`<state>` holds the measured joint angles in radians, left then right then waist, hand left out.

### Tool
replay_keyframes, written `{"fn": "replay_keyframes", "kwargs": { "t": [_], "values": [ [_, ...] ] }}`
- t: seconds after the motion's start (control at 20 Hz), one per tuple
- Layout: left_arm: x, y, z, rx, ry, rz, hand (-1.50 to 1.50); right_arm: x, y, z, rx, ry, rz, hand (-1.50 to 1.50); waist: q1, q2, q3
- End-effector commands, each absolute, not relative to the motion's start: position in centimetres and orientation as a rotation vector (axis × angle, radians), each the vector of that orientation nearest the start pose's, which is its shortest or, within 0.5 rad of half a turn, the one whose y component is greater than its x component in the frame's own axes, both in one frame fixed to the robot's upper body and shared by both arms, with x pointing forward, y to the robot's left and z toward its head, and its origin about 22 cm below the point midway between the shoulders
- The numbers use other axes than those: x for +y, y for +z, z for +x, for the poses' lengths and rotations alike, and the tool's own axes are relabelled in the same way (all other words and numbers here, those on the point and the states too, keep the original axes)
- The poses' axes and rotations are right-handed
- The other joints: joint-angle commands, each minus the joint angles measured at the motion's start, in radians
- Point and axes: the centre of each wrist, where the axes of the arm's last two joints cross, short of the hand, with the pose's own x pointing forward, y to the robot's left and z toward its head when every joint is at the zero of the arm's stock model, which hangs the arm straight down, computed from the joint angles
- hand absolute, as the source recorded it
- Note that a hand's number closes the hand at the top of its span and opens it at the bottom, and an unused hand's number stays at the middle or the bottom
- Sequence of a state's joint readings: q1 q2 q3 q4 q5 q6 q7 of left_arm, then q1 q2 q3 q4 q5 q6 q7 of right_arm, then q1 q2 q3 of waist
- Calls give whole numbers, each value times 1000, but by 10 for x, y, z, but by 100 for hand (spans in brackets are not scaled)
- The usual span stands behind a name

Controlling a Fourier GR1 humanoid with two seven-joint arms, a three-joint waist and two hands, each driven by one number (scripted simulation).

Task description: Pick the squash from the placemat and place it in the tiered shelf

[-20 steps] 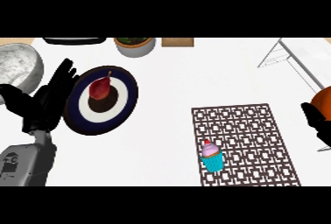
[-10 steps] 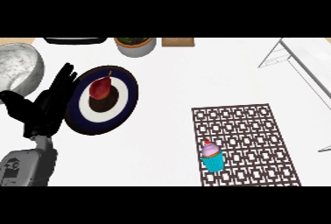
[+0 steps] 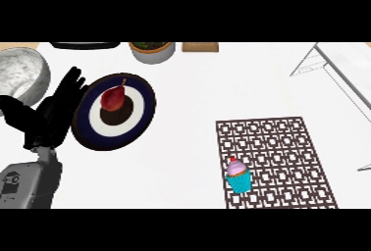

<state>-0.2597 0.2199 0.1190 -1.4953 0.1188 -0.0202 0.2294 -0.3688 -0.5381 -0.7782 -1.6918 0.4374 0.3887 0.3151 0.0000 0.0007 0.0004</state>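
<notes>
Head view: the placemat [image 3: 279, 147] lies low and to the right, and on it stands a cupcake [image 3: 238, 176], near its lower left corner. The squash doesn't show, so its long axis, its heading and its place against the hand cannot be told. Well left of the placemat, the left hand [image 3: 51, 115] rests spread, fingers up, at the left rim of a plate [image 3: 143, 105] carrying a red fruit [image 3: 112, 98]. The tiered shelf [image 3: 340, 68] sits above the placemat's right side.

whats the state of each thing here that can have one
left hand: open, fingers up, resting at the view's left
plate: flat, holding a red pear
placemat: flat, only a cupcake on it
cupcake: upright
tiered shelf: standing, partly out of view
bowl: upright
</notes>
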Motion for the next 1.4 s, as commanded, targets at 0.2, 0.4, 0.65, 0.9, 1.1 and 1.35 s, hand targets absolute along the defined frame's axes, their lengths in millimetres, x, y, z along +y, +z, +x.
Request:
{"fn": "replay_keyframes", "kwargs": {
  "t": [0.2, 0.4, 0.65, 0.9, 1.1, 1.35],
  "values": [
    [280, 58, 302, -1536, -55, 87, 0, -496, 231, 246, -1493, 125, -1097, 150, 4, 1, 0],
    [259, 74, 293, -1511, -40, 69, 0, -509, 192, 241, -1491, 163, -1088, 150, 5, -1, 0],
    [264, 79, 304, -1529, -56, 72, 0, -523, 204, 251, -1362, -29, -1201, -150, 10, 2, 0],
    [289, 77, 304, -1548, -54, 59, 0, -535, 183, 266, -1476, -68, -1230, -150, 10, 2, 0],
    [271, 53, 294, -1527, -57, 91, 0, -564, 200, 245, -1593, -137, -1215, -150, 4, 1, 0],
    [275, 66, 308, -1522, -58, 100, 0, -592, 213, 229, -1596, -168, -1148, -150, 2, 2, 0]
  ]
}}
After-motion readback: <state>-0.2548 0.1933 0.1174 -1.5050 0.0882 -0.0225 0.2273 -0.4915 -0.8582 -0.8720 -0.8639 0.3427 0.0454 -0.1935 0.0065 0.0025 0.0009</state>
